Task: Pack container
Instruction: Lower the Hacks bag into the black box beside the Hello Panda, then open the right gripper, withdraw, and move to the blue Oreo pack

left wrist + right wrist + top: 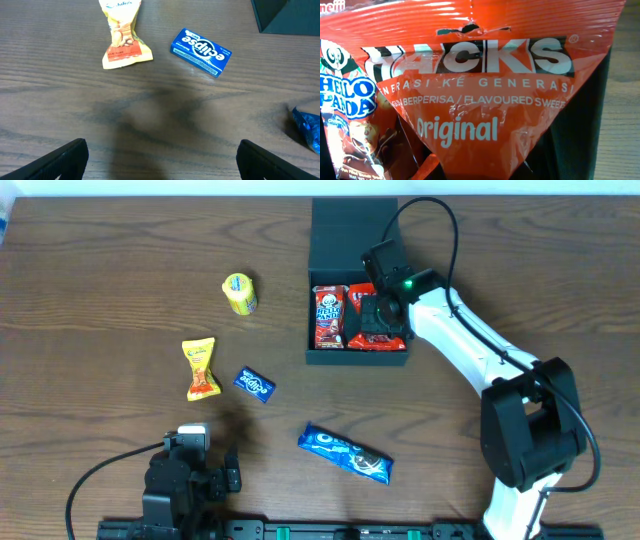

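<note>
We see the container (357, 357) at the far middle of the table (100, 300), dark teal-green, with its lid (352, 230) folded open behind it; inside, on the left, a red Hello Panda packet (329, 317) lies flat, and beside it on the right sits the orange-red Hacks packet (485, 100).

The right gripper (377, 320) reaches down into the container's right half, directly over the Hacks packet; in the right wrist view that packet fills nearly the whole frame, and its foil narrows to a point at the bottom edge where the jaws meet; we read the jaws as clenched and pinching the packet. The white right arm runs from the near right corner of the table up to the box.

The left gripper (162, 162) hangs low over the near left part of the table, its jaws spread wide and nothing between them; only bare wood shows in the gap.

Out on the table, well apart from the container, we count four loose items; a small yellow round pack (240, 293) lies to the left of the box; nearer to us is a yellow-and-orange snack packet (200, 368), and just beside it, to its right, a blue Eclipse box (201, 52) lying at a slant, not touching it; a blue Oreo packet (345, 454) lies at a slant near the front middle, apart from the rest.
</note>
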Robot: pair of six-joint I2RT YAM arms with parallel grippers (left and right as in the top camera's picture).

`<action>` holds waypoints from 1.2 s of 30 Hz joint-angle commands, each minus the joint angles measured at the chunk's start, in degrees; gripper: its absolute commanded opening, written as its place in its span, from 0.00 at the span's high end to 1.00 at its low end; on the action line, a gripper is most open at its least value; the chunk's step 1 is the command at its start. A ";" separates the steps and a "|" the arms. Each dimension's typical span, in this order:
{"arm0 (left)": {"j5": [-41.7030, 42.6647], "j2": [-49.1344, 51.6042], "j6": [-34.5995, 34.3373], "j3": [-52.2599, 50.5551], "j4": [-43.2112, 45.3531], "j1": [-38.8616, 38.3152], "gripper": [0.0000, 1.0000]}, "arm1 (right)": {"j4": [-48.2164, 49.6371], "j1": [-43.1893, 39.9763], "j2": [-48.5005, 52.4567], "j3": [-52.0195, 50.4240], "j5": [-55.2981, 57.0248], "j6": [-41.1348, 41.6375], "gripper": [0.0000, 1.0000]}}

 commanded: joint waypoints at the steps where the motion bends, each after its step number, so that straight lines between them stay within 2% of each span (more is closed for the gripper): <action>1: 0.02 -0.31 0.81 -1.79 -1.68 0.22 0.05 | -0.68 -0.55 -0.07 1.44 0.50 -0.92 0.88; 6: 0.02 -0.31 0.81 -1.79 -1.68 0.22 0.05 | -0.68 -0.55 -0.07 1.44 0.52 -0.90 0.86; 10: 0.02 -0.31 0.81 -1.79 -1.68 0.22 0.04 | -0.72 -0.55 -0.07 1.44 0.52 -0.90 0.71; 12: 0.02 -0.31 0.81 -1.79 -1.68 0.22 0.05 | -0.70 -0.55 -0.07 1.44 0.52 -0.90 0.61; 18: 0.02 -0.31 0.81 -1.79 -1.68 0.22 0.05 | -0.70 -0.55 -0.09 1.44 0.50 -0.87 0.54; 21: 0.02 -0.31 0.81 -1.79 -1.68 0.22 0.05 | -1.53 -0.52 -1.05 1.84 0.50 -0.87 0.45; 26: 0.02 -0.31 0.81 -1.79 -1.68 0.22 0.04 | -4.98 -0.11 -5.92 4.20 0.87 -0.92 0.26; 31: 0.02 -0.31 0.81 -1.79 -1.68 0.22 0.05 | -7.06 2.34 -14.78 4.90 4.74 -0.98 0.03; 36: 0.02 -0.31 0.81 -1.79 -1.68 0.22 0.05 | -10.71 6.32 -22.01 4.87 7.74 -2.62 0.01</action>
